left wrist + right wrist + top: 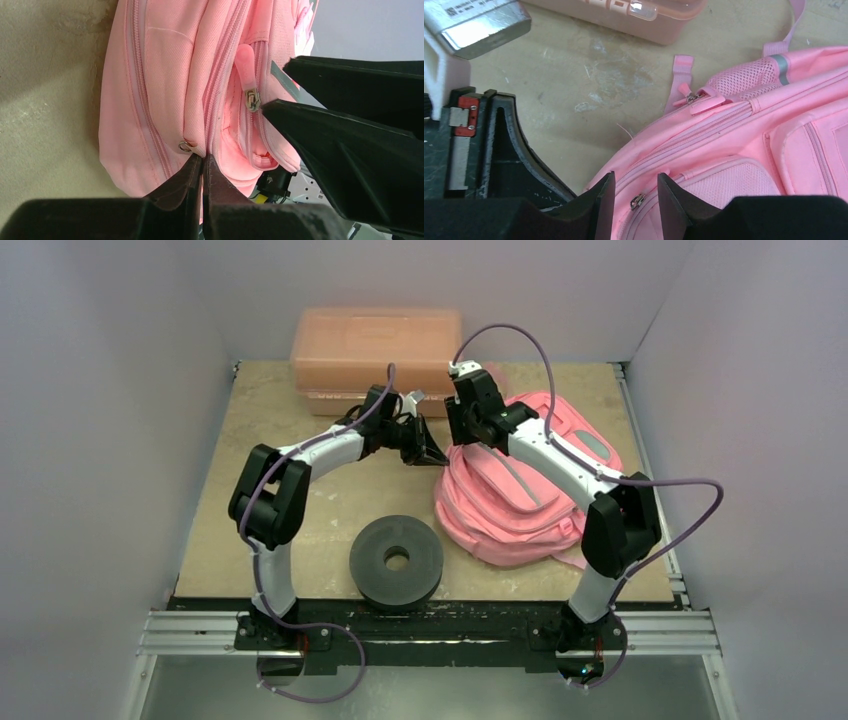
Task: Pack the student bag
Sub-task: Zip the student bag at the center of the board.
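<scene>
The student bag (530,490), a soft bright-pink backpack, lies flat at the right of the table. My left gripper (435,452) is at its left edge. In the left wrist view this gripper (202,159) is shut on a pink zipper pull tab just below the tab's metal ring (186,146). My right gripper (462,436) hangs over the same corner of the bag. In the right wrist view its jaws (634,192) stand apart on either side of a fabric ridge, and a small metal zipper slider (638,200) sits between them. Another zipper pull (248,80) hangs by the right gripper's fingers (345,135).
A rigid salmon-pink plastic box (375,345) stands at the back, against the wall. A thick black ring (396,560) sits at the front middle of the table. The two arms crowd each other at the bag's left corner. Loose pink straps (681,80) trail on the table.
</scene>
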